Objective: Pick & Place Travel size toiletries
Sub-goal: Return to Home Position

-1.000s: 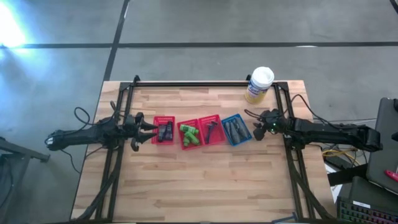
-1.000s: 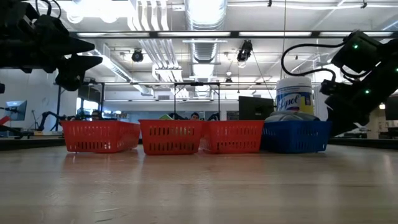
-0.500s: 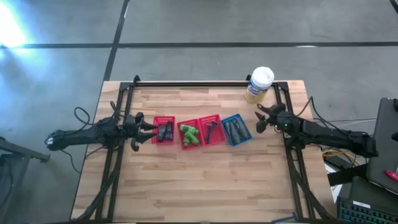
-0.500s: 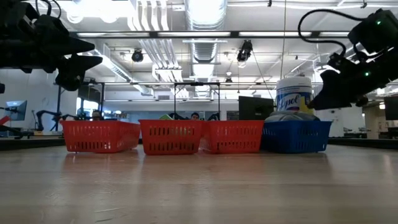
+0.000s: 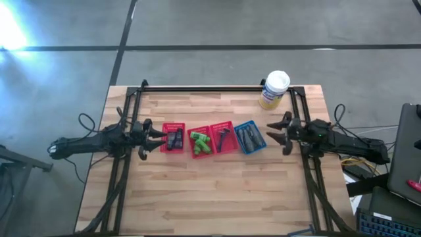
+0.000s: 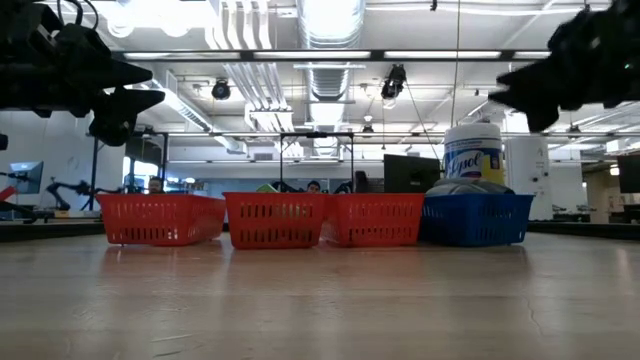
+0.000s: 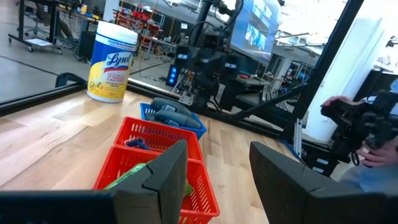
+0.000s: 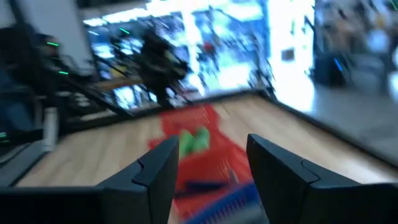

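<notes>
Homing step, seemingly — toiletries sorted into the four baskets, none seen loose; left gripper spread, empty, just beside the leftmost; right gripper spread, empty, near the blue one — next, likely just drawing both arms back clear.

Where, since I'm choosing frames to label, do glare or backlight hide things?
High view: glare whitens the floor at one corner. Low view: ceiling lights turn the left gripper and right gripper into silhouettes. Right wrist view: the room beyond the red baskets is blown out white. Left wrist view: evenly lit.
</notes>
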